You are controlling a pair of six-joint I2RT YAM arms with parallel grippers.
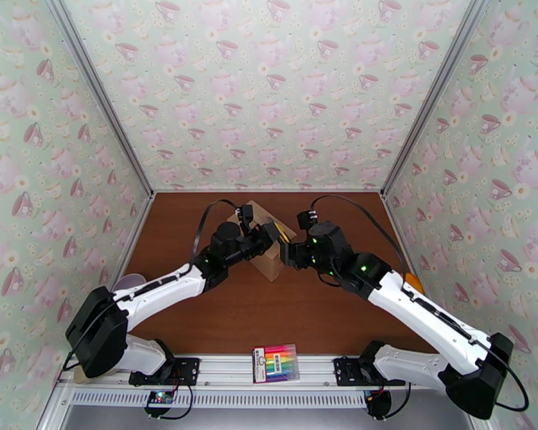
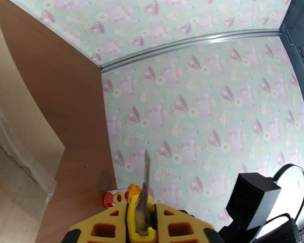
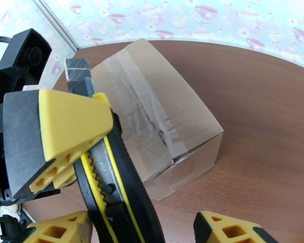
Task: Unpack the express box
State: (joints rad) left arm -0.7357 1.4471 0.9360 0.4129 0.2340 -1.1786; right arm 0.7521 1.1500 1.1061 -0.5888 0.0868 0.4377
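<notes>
Express box (image 1: 270, 264) sits on the brown tabletop (image 1: 226, 317), past the middle toward the back wall and turned at an angle to the edges. Both arms reach in and meet at its near side. On my right wrist feed its top flaps are down. A strip of clear tape runs along the seam, with a dark, ragged split in it near the corner closest to the camera.

My left fingers (image 2: 111, 219) are pinched narrow on a yellow and black utility knife (image 3: 111, 187). On the left wrist feed the bare blade (image 2: 146, 175) sticks straight out from between them, toward the teacup wallpaper. From the right wrist I see the same knife slanting across in front of the box, blade end up, with one left finger flat against its side.

My right fingers (image 3: 229, 231) stand wide apart. The knife's handle end lies in the gap between them, closer to the one on the picture's left; I cannot tell whether they touch. The other finger is clear of the handle.

A flat pack of rainbow markers (image 1: 276, 363) lies on the metal rail (image 1: 219, 370) at the near edge, between the two arm bases and well apart from the box. On the left wrist feed a small red, white and orange item (image 2: 117, 197) sits at the foot of the wall, too small for me to name.
</notes>
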